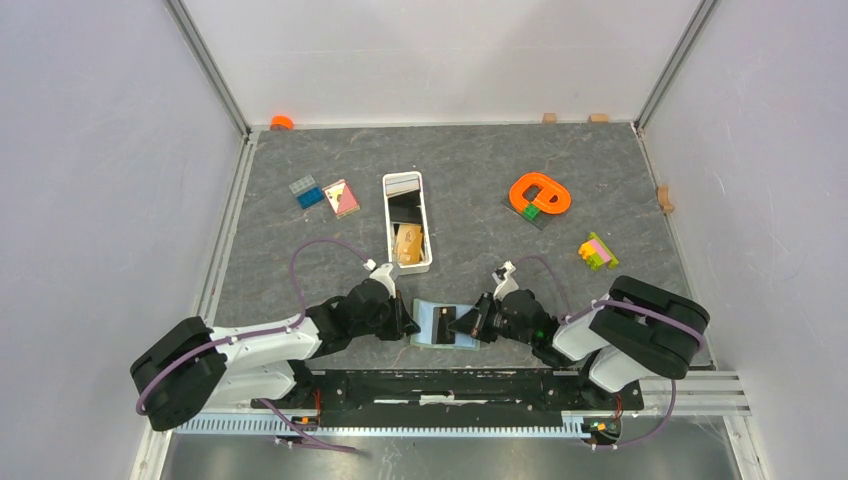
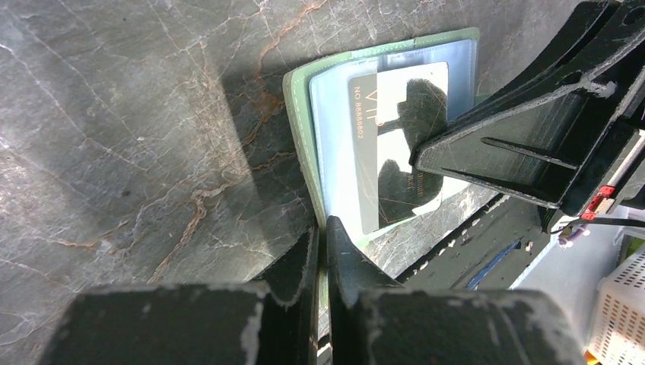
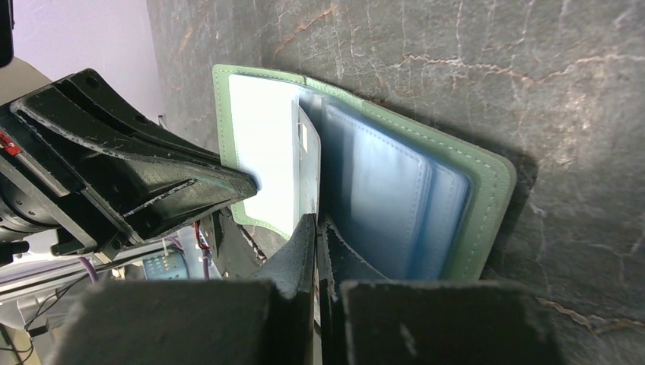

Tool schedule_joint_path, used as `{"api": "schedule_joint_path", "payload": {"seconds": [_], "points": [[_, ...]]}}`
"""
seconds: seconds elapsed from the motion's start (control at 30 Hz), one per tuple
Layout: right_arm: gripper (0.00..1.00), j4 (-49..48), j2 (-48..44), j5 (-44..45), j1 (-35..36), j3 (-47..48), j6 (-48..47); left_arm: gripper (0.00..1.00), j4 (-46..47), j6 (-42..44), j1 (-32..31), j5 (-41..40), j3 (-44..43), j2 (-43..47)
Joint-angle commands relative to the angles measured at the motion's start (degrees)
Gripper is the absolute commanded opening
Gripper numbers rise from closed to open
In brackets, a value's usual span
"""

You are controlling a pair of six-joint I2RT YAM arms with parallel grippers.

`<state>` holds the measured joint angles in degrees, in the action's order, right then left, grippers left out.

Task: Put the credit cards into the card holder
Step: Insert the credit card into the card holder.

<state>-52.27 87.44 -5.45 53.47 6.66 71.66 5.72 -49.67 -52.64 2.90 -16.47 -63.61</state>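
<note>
- Evidently mid-insertion: one card at the holder's sleeves, not yet fully seated, by the look of it.
- At the left: left gripper all but closed, nipping the green edge of the card holder and pinning it to the bench.
- A little beyond that, apart from the holder: white tray with a tan card lying inside, so probably more cards to fetch afterwards.
- In the middle, between the two grippers and near the arms' bases: card holder spread open and flat, pale blue inside facing up. Long axis of the opened holder running left to right in the overhead view, fold line apparently running away from the arms.
- On those blue leaves: glossy black card marked VIP, seemingly partly under a clear sleeve.
- At the right: right gripper closed tight, tip against the black card. Impossible to tell whether pinching the card itself or a sleeve leaf.
- Next, most likely: opening both grippers. Any further push of the card into its pocket calls for a flat, square approach, since a skewed corner could catch the sleeve lip or drag the holder.
</note>
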Motion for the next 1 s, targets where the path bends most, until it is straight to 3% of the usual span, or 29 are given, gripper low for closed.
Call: {"api": "schedule_joint_path", "payload": {"seconds": [0.0, 0.53, 0.77, 0.97], "points": [[0.00, 3.10, 2.08, 2.15, -0.31, 0.56, -1.03, 0.09, 0.52, -0.96, -0.17, -1.18, 0.30, 0.85], [0.01, 1.91, 5.59, 0.80, 1.57, 2.66, -0.22, 0.12, 1.84, -0.52, -0.16, -0.28, 0.12, 0.05], [0.14, 3.36, 4.32, 1.31, 1.76, 2.83, -1.16, 0.15, 2.06, -0.69, -0.18, -0.22, 0.30, -0.06], [0.29, 16.40, -2.81, 7.48, 1.75, 5.52, -7.22, 0.26, 0.55, -0.53, -0.18, -1.51, 0.40, 2.27]]}}
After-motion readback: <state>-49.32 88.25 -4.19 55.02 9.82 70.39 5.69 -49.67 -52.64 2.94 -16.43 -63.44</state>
